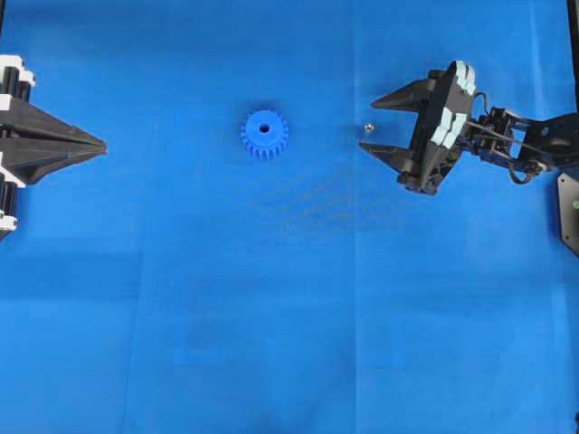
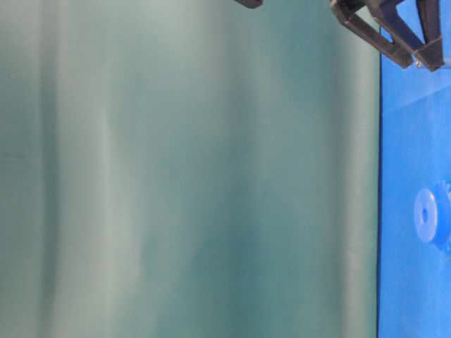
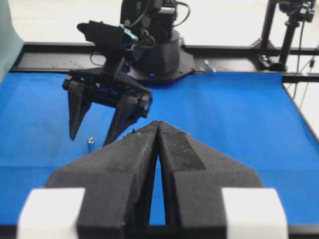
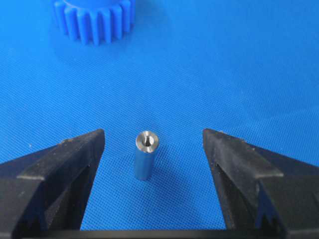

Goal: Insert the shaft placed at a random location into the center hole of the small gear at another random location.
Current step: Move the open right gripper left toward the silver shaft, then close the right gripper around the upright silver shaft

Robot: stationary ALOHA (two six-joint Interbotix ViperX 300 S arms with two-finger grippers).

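Low in your right wrist view, the right gripper (image 4: 153,144) stands spread wide with the shaft (image 4: 144,155) upright between its tips, untouched, apparently lined up for a pinch. Beyond, at upper left, sits the small gear (image 4: 94,20). Your left gripper (image 1: 101,145) waits closed at the overhead view's left edge.
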